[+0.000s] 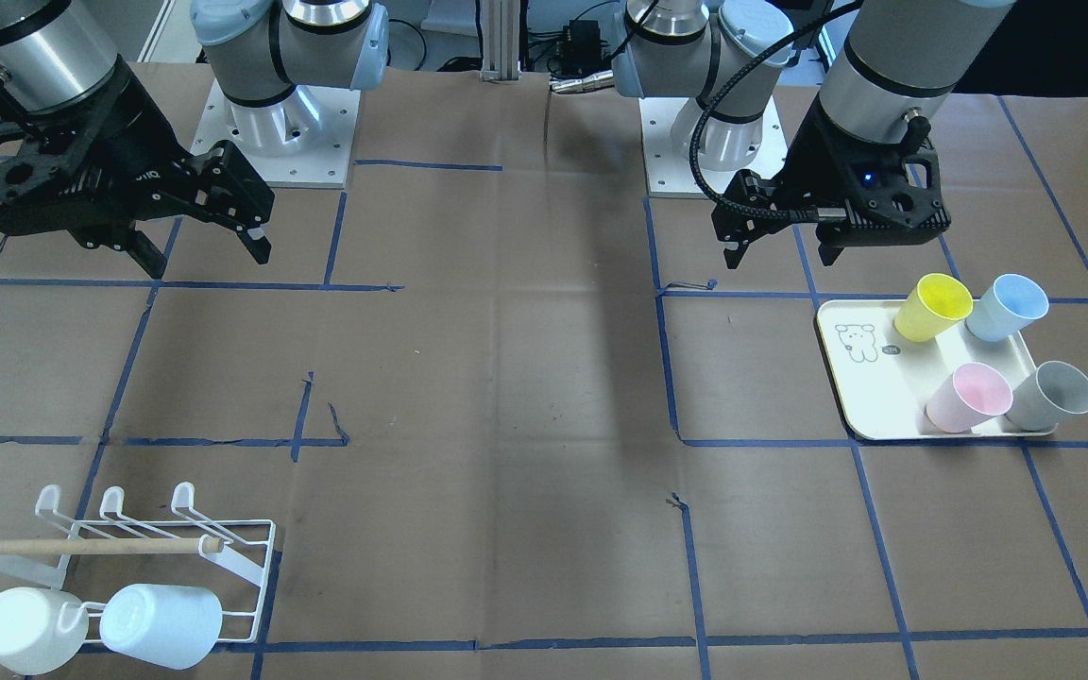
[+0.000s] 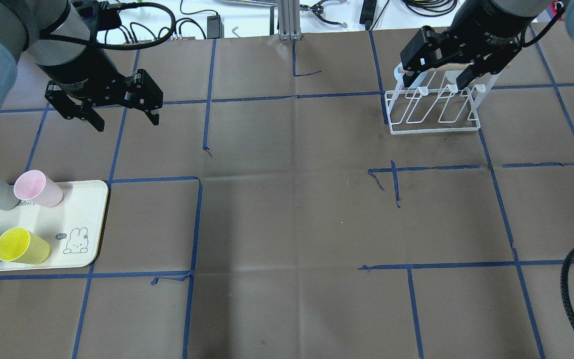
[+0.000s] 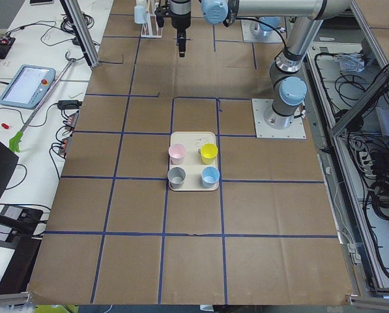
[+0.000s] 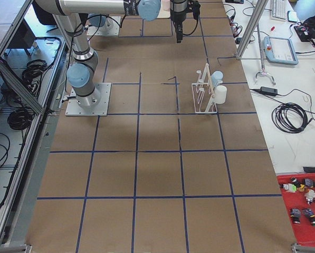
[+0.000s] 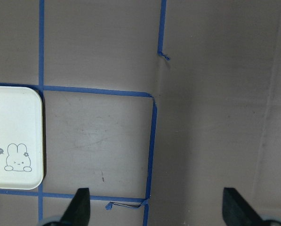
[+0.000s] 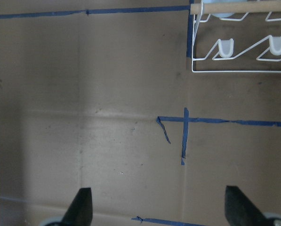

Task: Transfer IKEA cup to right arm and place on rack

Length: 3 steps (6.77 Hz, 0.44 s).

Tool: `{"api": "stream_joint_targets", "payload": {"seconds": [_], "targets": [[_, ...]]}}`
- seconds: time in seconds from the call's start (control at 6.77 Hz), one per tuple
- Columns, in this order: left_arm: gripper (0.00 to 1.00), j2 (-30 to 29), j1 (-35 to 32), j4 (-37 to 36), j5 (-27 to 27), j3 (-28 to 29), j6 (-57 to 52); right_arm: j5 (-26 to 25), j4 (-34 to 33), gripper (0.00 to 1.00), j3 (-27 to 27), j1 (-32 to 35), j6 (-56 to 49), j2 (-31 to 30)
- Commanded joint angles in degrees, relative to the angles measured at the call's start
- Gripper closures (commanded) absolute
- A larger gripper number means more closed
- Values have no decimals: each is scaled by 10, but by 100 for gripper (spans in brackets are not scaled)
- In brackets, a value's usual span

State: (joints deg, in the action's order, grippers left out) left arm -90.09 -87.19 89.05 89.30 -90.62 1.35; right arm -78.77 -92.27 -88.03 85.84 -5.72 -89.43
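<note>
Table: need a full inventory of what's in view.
Tray: 1, cream with rabbit drawing, robot's left side.
Tray cups: 4, yellow cup, blue cup, pink cup, grey cup, standing on the tray.
Rack: 1, white wire with wooden dowel, robot's right side.
Rack cups: 2, white cup and pale blue cup, hung on the rack's operator side.
Table cover: 1, brown paper, blue tape grid.
Red bin: 1, small parts inside, off the table.
Left gripper: 1, black, open, above the table near the tray.
Right gripper: 1, black, open, above the table.
</note>
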Motion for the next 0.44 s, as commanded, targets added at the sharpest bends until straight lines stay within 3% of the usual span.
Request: {"api": "stream_joint_targets", "payload": {"seconds": [0.0,0.3], "targets": [[1,1,-5,1,0,0,1,-16,11,0,-8,39,33,0],[1,-1,-19,-9,2,-1,1,-76,2,0,-31,71,118,4]]}}
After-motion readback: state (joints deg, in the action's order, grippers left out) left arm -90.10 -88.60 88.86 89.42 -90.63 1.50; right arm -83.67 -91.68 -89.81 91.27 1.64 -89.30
